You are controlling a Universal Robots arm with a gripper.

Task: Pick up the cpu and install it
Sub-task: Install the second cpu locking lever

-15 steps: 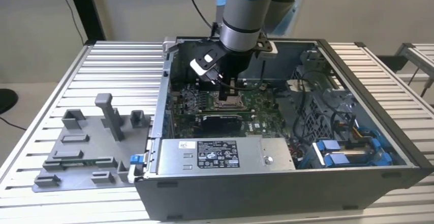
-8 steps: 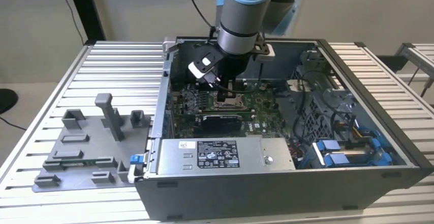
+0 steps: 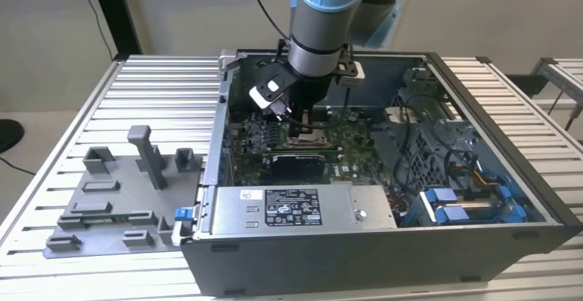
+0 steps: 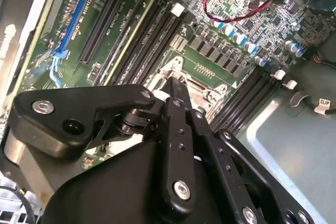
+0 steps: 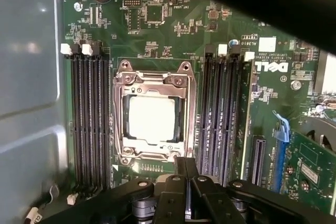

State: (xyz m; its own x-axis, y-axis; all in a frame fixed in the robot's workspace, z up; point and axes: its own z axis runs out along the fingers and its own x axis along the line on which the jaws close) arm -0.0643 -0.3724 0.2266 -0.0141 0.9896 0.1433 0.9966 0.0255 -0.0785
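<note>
Inside the open computer case, the green board carried the metal-framed socket between memory slots, the cpu seated inside, while the empty gripper, fingers together, hovered at its six-o'clock edge.

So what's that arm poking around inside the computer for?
A robot arm is reaching down into an open computer case that sits on a slatted metal table. Its gripper is right at the edge of the metal-framed socket on the green board. In the first wrist view the cpu, a pale square chip, already lies flat inside that socket, with rows of dark slots on both sides of it.
</note>
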